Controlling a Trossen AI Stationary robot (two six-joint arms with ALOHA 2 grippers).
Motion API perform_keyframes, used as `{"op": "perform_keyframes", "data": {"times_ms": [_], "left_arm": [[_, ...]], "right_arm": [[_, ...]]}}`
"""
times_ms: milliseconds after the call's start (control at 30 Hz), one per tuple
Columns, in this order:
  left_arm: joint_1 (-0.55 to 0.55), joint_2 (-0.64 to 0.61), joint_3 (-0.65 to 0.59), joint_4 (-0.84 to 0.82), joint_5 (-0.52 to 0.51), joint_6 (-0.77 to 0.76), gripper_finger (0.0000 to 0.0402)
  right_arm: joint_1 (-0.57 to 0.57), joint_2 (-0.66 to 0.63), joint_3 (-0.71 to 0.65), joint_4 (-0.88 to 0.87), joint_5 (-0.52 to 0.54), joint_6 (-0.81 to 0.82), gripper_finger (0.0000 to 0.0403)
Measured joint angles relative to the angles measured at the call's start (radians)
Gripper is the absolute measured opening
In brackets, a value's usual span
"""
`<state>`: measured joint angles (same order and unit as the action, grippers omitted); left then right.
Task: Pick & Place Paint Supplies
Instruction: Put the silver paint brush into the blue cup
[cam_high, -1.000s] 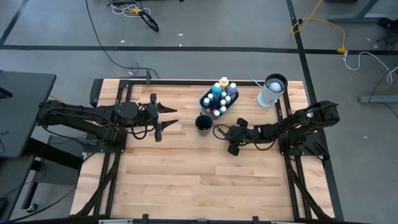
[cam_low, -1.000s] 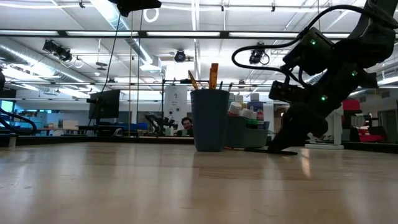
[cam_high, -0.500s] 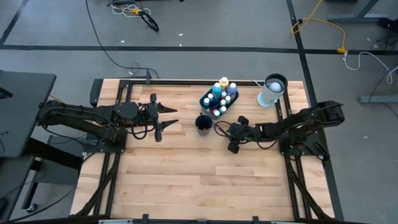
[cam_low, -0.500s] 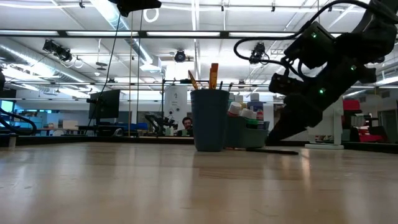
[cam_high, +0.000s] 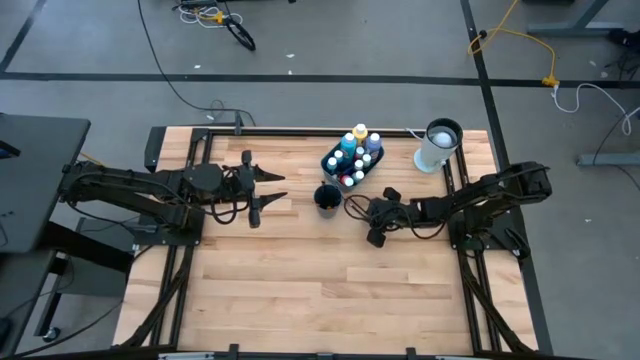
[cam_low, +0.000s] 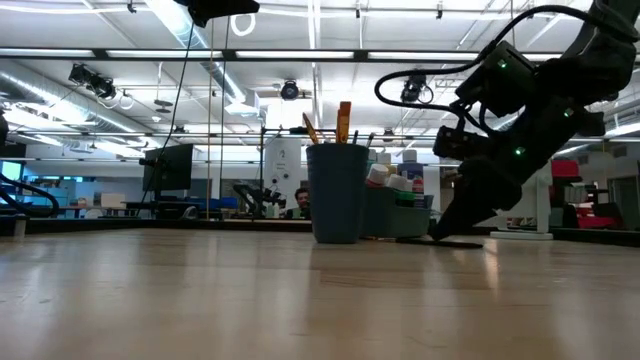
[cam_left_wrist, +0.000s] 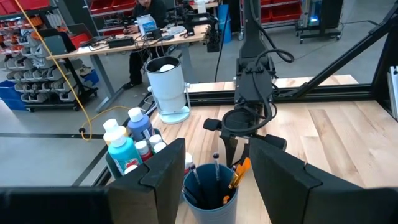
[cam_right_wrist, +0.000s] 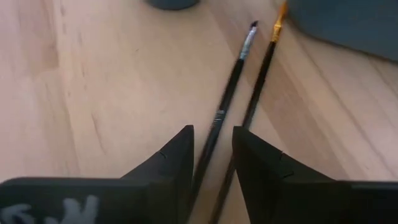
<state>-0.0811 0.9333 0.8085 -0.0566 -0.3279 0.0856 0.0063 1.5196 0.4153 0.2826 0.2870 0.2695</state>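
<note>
Two thin dark-handled brushes (cam_right_wrist: 233, 102) lie side by side on the pale wooden table (cam_high: 300, 290), and your right gripper (cam_right_wrist: 213, 158) is down over them with its tips at the tabletop. Its dark fingers (cam_right_wrist: 168, 163) stand only a narrow gap apart, and one brush handle runs into that gap — whether it is actually pinched you cannot tell from here. The second brush, the one with the orange band, lies just beside the other finger.

From above, that gripper (cam_high: 362, 212) sits just to the right of the dark round cup (cam_high: 327, 198), which already holds several brushes upright. Behind the cup is the dark tray (cam_high: 335, 155) packed with small paint bottles (cam_high: 350, 152) — their white caps show.

Your left gripper (cam_high: 262, 188) waits above the table well to the left of the cup, fingers (cam_left_wrist: 165, 174) about half open and holding nothing.
</note>
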Motion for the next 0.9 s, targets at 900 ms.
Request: {"op": "perform_keyframes", "data": {"times_ms": [900], "left_arm": [[0.000,0.000,0.000,-0.005,0.000,-0.003,0.0189]], "right_arm": [[0.004,0.000,0.001,-0.042,-0.014,0.047,0.0109]]}}
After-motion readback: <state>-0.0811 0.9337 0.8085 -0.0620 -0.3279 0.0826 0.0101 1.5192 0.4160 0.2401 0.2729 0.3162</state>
